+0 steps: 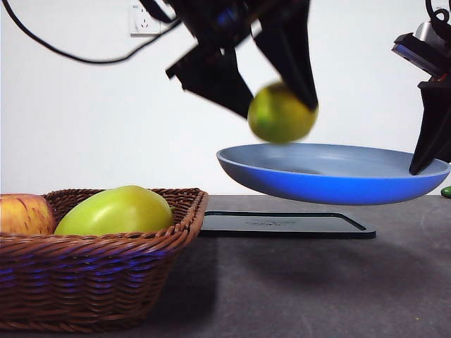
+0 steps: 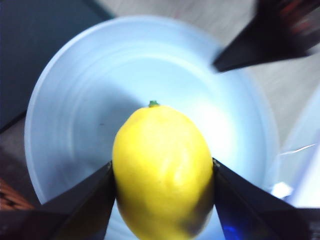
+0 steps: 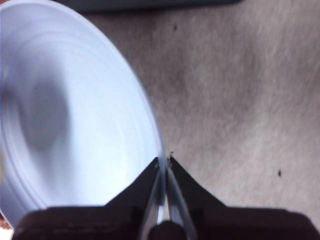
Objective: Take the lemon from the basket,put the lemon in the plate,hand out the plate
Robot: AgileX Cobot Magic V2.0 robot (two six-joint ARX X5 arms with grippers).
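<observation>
Counter [image 1: 296, 282]: dark grey, matte surface, level across the front view; in the right wrist view it shows as a mottled grey-brown with a few small dark specks.
Room: plain white wall behind the counter, with a white wall socket [image 1: 143, 20] high up and a black cable [image 1: 63, 51] looping across it.
Tray [image 1: 282, 224]: flat, black, rectangular, lying on the counter beneath the raised plate.
Basket [image 1: 99, 274]: brown wicker, on the near left of the counter; it contains a large green fruit [image 1: 116, 211] and a red-yellow apple [image 1: 25, 215] at the picture's left edge.
Plate [image 1: 331, 176]: light blue inside, deeper blue below; lifted clear of the counter, roughly level, above the tray.
Right gripper [image 3: 164, 162]: jaws pinched on the plate's rim, one above and one below the edge; in the front view it descends at the right side of the plate.
Left gripper [image 2: 162, 172]: jaws clamped on either side of the lemon; it enters the front view from above.
Lemon [image 2: 162, 170]: yellow with a greenish tinge, small green stem tip visible; held in the air directly over the plate's inside, close to its surface but apart from it in the front view.
</observation>
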